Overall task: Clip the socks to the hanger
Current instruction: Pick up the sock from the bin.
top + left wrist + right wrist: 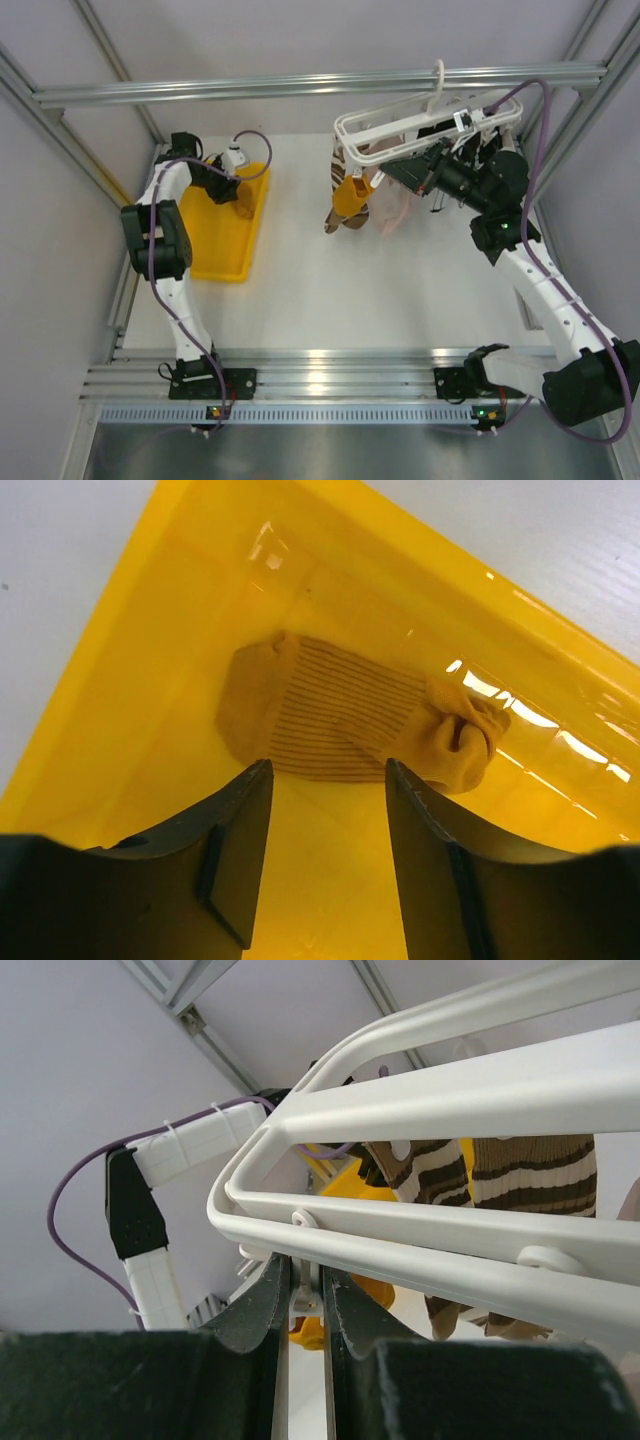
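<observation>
Left end effector [328,770] over sock [330,715], tray [110,670] rim close

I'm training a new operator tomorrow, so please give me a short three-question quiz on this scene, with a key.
1. True or false: the left gripper is holding the mustard sock.
2. Where does that sock lie? A) on the bare table B) in the yellow tray C) over the aluminium bar
3. What is the right gripper closed on?

Key: 1. False; it is open, just short of the sock. 2. B. 3. A white clip under the frame of the hanger, near the striped socks.
</observation>
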`<state>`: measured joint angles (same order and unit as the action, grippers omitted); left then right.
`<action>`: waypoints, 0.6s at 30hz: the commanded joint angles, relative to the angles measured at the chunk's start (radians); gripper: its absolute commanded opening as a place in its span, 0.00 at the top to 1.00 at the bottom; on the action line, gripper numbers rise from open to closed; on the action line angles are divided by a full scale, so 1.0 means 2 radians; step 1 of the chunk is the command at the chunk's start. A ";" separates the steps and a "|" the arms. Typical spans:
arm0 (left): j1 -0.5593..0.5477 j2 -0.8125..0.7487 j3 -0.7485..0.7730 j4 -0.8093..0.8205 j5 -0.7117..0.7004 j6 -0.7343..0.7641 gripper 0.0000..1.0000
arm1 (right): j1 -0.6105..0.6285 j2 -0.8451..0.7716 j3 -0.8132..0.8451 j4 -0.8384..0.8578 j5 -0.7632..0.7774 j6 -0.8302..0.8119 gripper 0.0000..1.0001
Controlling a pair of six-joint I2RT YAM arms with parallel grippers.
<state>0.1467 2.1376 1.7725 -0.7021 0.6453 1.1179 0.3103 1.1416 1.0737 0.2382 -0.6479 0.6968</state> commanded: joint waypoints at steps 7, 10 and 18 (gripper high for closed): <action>-0.013 0.027 -0.011 0.031 -0.080 -0.042 0.65 | 0.004 0.004 0.028 -0.012 -0.005 -0.018 1.00; -0.015 0.017 -0.023 0.020 -0.110 -0.068 0.72 | 0.004 0.001 0.029 -0.016 -0.003 -0.018 1.00; -0.015 -0.060 -0.121 -0.042 -0.190 -0.138 0.81 | 0.003 0.003 0.029 -0.009 0.000 -0.012 1.00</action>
<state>0.1162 2.0953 1.5795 -0.6933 0.3588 0.9360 0.3103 1.1481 1.0824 0.2092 -0.6407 0.6758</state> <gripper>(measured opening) 0.196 0.102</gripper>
